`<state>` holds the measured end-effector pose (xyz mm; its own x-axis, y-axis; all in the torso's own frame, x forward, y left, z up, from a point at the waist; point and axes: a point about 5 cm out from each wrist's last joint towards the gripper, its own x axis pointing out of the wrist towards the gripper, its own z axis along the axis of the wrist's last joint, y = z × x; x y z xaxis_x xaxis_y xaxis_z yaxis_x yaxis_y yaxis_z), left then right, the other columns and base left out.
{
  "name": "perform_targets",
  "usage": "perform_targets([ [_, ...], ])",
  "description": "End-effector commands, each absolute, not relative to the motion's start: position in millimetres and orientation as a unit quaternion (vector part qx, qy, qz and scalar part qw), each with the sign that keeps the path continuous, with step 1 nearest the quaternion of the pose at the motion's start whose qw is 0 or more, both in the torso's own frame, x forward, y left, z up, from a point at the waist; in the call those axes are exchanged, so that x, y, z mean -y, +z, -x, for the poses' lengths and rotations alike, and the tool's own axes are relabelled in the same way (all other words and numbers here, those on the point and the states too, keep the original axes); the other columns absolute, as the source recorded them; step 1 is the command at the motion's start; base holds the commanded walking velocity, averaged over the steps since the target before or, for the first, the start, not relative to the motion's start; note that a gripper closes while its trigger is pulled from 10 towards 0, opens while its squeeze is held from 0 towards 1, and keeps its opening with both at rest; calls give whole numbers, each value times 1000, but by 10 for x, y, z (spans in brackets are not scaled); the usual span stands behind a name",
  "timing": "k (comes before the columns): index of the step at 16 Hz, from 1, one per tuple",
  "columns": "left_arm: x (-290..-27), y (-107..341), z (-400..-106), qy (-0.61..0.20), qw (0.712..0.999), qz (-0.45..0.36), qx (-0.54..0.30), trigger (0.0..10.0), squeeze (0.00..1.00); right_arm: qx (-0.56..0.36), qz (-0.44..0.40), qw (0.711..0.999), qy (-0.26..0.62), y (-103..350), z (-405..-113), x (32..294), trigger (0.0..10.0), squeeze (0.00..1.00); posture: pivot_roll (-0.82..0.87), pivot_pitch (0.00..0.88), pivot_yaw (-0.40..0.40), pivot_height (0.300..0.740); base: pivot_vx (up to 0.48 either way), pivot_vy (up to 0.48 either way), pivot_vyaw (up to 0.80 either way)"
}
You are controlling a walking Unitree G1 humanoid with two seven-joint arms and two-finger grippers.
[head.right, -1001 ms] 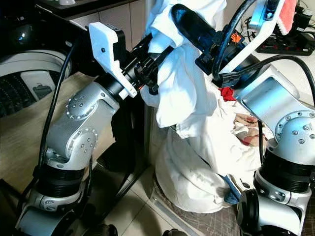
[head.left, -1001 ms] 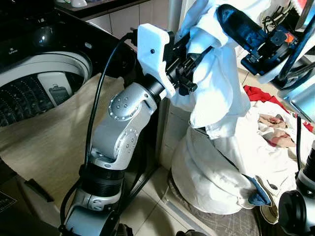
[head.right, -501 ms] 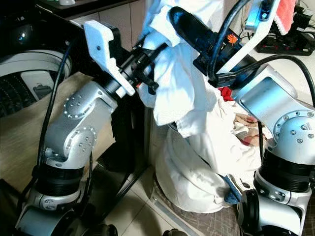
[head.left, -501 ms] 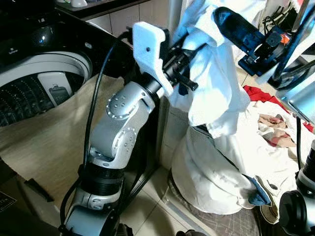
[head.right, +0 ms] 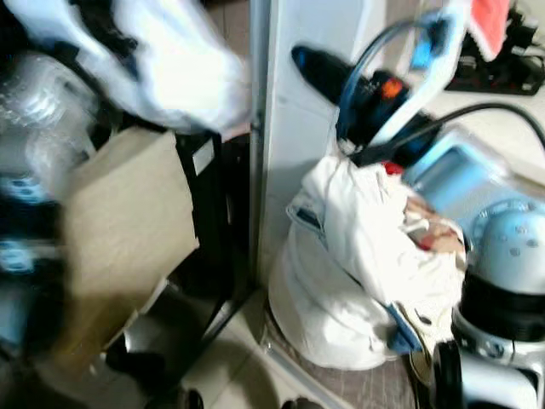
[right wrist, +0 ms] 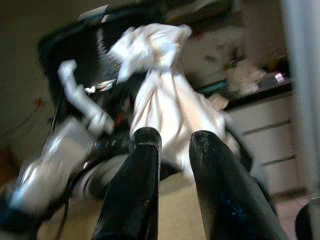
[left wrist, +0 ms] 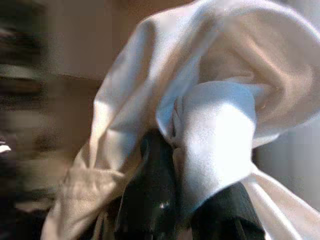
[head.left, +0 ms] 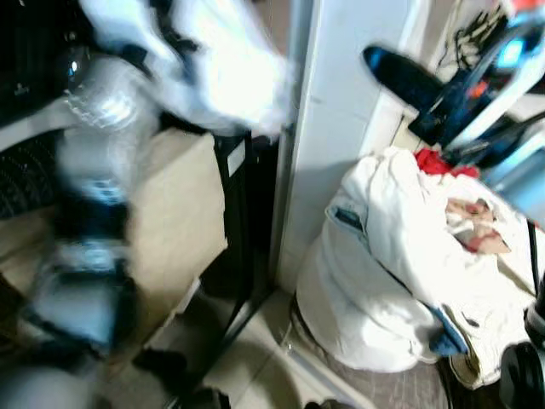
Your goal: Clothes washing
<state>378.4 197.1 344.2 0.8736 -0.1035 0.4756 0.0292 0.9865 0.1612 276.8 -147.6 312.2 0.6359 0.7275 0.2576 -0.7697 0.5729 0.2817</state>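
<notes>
Fingers [left wrist: 150, 200] of my left gripper [left wrist: 172, 200] are pinching a bunched fold of the white garment [left wrist: 200, 100], soft and light, draping limply around them; right gripper [right wrist: 172, 150] is hanging parted, empty.

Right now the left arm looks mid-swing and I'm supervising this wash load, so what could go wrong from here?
1. The left tool pinches only a fold of the white garment; a fast swing could shake it loose.
2. The garment hangs well below the grip, so it may snag on the dark cabinet edge.
3. The head views are blurred, so aiming at the washer may be unreliable.
</notes>
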Motion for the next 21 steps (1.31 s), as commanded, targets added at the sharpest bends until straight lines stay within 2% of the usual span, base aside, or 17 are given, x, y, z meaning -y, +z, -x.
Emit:
perform_targets([
  [1,-2188,3596,-3845,28,960,-141,240,0,0,47,-145,886,437,3085,-2717,1385,10000,0,-107,11,-2,740,0,0,0],
  [3,-2470,3532,-3956,92,960,-205,164,0,0,21,-58,910,410,2972,-2766,1283,10000,0,-109,10,1,740,0,0,0],
  [4,-2551,3378,-4008,107,965,-211,114,8196,0,13,-35,912,408,2935,-2777,1220,10000,0,-107,8,0,740,0,0,0],
  [5,-2618,3200,-4045,113,966,-226,61,10000,0,13,-30,905,423,2933,-2748,1154,10000,0,-105,11,-3,740,0,0,0],
  [7,-2715,2915,-4059,116,957,-264,-16,10000,0,12,-25,893,448,2924,-2688,1071,10000,0,-107,15,-6,740,0,0,0],
  [8,-2763,2715,-4050,104,950,-285,-76,10000,341,9,-21,888,460,2902,-2659,1040,10000,0,-109,18,-6,740,0,0,0],
  [9,-2788,2620,-4041,96,953,-266,-107,10000,1000,8,-16,884,466,2879,-2639,1015,10000,0,-114,20,-1,740,0,0,0],
  [12,-2829,2590,-4027,94,950,-262,-142,10000,1000,2,-14,880,474,2822,-2603,983,10000,0,-116,22,2,740,0,0,0],
  [16,-2846,2626,-4024,92,951,-256,-143,10000,1000,-7,-14,883,469,2789,-2623,1017,10000,0,-111,25,-3,740,0,0,0],
  [18,-2878,2629,-4013,97,951,-256,-144,10000,1000,-11,-14,891,454,2771,-2665,1060,10000,0,-109,26,-3,740,0,0,0],
  [21,-2800,2702,-4049,76,960,-245,-109,10000,1000,-25,-14,926,376,2705,-2808,1200,10000,0,-112,27,-3,740,0,0,0],
])
